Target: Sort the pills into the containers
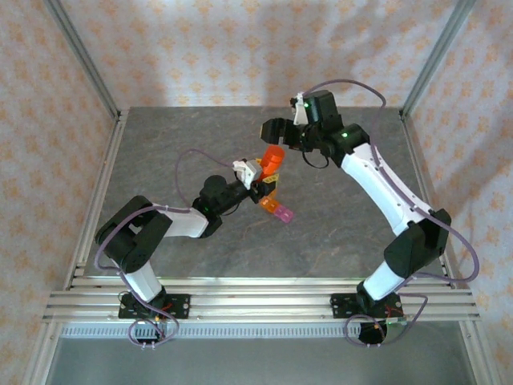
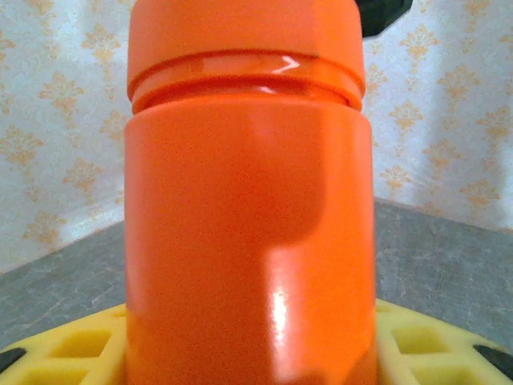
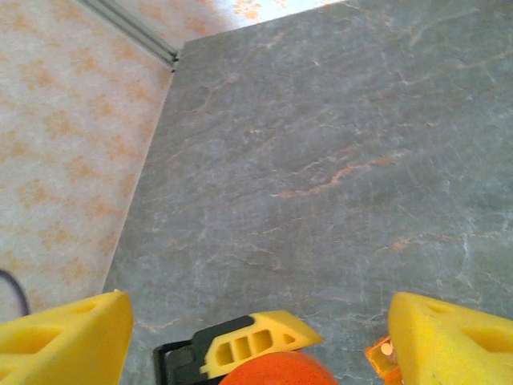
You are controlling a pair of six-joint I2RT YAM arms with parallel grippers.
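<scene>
Since the containers (image 1: 274,210) lie just beside the left gripper (image 1: 263,183), which is clamped on the orange bottle (image 2: 248,241), a sloppy pour could send pills past them. Empty, wide-open right gripper (image 3: 258,298) hangs above the cap (image 3: 268,370); a skewed grab could knock the bottle loose.

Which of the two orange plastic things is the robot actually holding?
The tall orange bottle, clamped in the left end effector; the small orange box sits ungripped beside the pink box.

Left end effector (image 1: 267,178) clamped, right end effector (image 3: 258,311) jaws spread wide
</scene>
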